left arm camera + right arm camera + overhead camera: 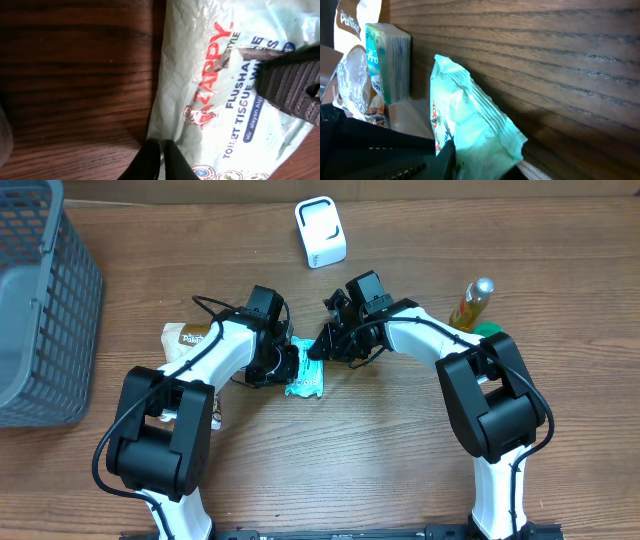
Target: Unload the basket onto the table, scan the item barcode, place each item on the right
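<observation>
**At the middle of the table, two arms meet on one pack**

In the centre of the table (360, 470), the wipes pack (306, 381) lies between both arms, well apart from the white scanner (320, 232) at the far edge. The left gripper (161, 152) is clenched on the pack's edge, its two black fingertips pressed together at the plastic. The right gripper (322, 350) is at the other side. One ribbed pad (290, 82) rests on the printed face, but I cannot tell if its jaws have already caught the pack or only touch it.

The danger I see is in the handover. The film is thin and slippery, so if the left gripper lets go before the right one has a true hold, the pack may drop flat on the wood. If both pull together, the wrapper may stretch or crumple, and a wrinkled barcode reads badly. I also cannot see a barcode on the side that faces up, so the pack may reach the scanner with the wrong face.

The grey basket (60, 330) stands at the left edge. In the part of it that shows, I see no item. The snack bag (183, 338) and the bottle (472, 304) lie outside it, on the table.
</observation>
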